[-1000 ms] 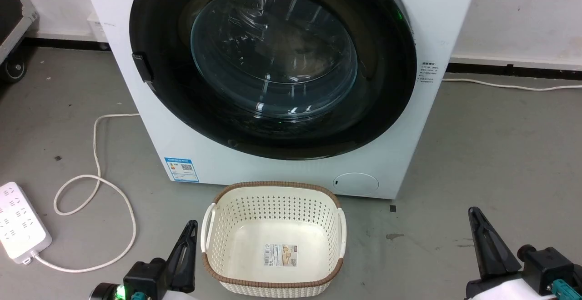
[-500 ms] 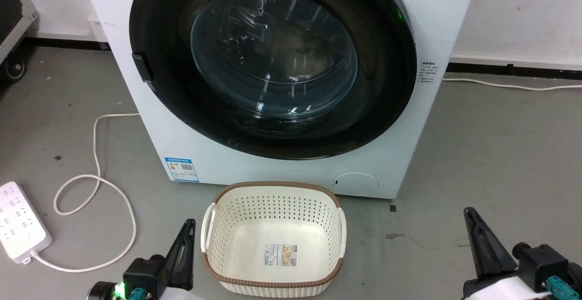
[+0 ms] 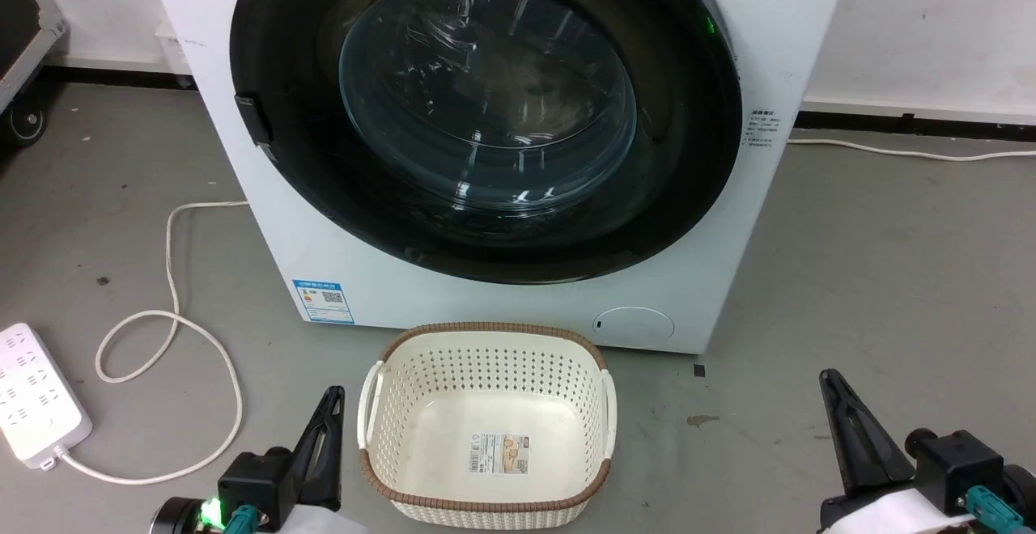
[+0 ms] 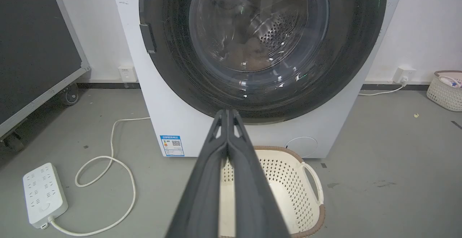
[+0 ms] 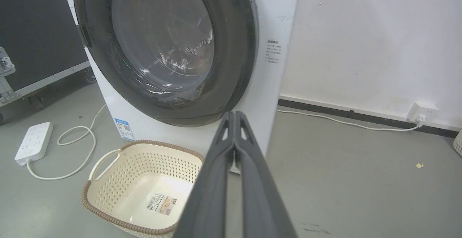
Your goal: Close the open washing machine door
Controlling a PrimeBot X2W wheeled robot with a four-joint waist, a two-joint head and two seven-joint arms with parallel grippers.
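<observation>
The washing machine door (image 3: 486,97) is a large round black frame with a bulging clear glass centre. It lies flush against the white machine front (image 3: 486,303), with its latch tab at the left rim. The door (image 4: 258,32) looks the same in the left wrist view, with the steel drum visible through the glass, and in the right wrist view the door (image 5: 162,39) also sits flat. My left gripper (image 3: 333,392) is shut and empty, low beside the basket. My right gripper (image 3: 827,376) is shut and empty at the lower right. Both are well short of the machine.
A cream perforated basket (image 3: 494,329) with a brown rim stands on the grey floor just before the machine, between my grippers. A white power strip (image 3: 32,392) and its looped cable (image 3: 170,259) lie at the left. A wheeled black case (image 4: 36,50) stands further left.
Both grippers have drifted slightly left in the head view. The door and basket have not moved.
</observation>
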